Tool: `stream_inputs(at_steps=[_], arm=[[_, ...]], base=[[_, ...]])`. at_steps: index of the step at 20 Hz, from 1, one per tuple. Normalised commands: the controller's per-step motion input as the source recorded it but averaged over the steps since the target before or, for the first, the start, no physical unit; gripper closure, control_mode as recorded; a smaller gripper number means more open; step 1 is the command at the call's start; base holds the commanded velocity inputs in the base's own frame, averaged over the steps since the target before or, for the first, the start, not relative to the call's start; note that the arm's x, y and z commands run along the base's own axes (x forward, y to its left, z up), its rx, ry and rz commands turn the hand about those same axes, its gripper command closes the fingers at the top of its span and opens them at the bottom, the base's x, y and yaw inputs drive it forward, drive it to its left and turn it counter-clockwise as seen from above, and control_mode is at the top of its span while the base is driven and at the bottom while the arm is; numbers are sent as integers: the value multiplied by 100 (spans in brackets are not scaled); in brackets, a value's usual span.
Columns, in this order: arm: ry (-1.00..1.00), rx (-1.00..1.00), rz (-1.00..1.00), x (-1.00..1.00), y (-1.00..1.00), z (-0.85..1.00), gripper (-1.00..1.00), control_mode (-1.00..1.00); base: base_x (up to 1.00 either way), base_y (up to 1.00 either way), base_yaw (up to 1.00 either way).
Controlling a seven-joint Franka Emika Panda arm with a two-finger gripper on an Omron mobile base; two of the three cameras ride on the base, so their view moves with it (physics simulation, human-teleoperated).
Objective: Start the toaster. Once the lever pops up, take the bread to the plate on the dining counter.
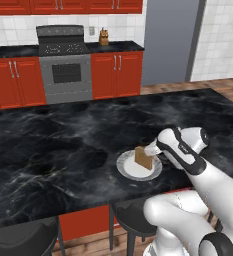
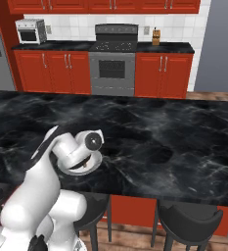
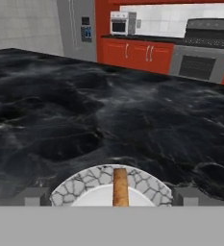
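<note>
Bread point(image 1: 143, 158) is standing on edge over the plate point(image 1: 127, 170) near the counter's point(image 1: 48, 150) front edge – fingers point(image 1: 151, 148) look open around it – basically the drop-off.

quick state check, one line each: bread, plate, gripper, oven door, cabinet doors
bread: standing on edge on the plate, between the gripper's fingers
plate: flat on the dining counter, near its front edge
gripper: low over the plate, fingers either side of the bread; open, not gripping it
oven door: closed
cabinet doors: closed
</note>
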Motion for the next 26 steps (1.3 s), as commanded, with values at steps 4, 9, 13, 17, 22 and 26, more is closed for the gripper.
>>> stream_inputs(at_steps=[4, 9, 13, 17, 22, 26], arm=[[0, 0, -2, -19, -1, 30, -100, -100], [0, 0, -4, -30, 0, 40, -100, -100], [0, 0, -6, -33, 0, 42, -100, -100], [0, 0, -13, -33, 0, 41, -100, -100], [4, 0, -22, -34, 0, 46, -100, -100], [5, 0, -27, -47, 0, 44, -100, -100]], base=[[0, 0, 0], [0, 0, 0], [0, 0, 0], [0, 0, 0], [0, 0, 0], [0, 0, 0]])
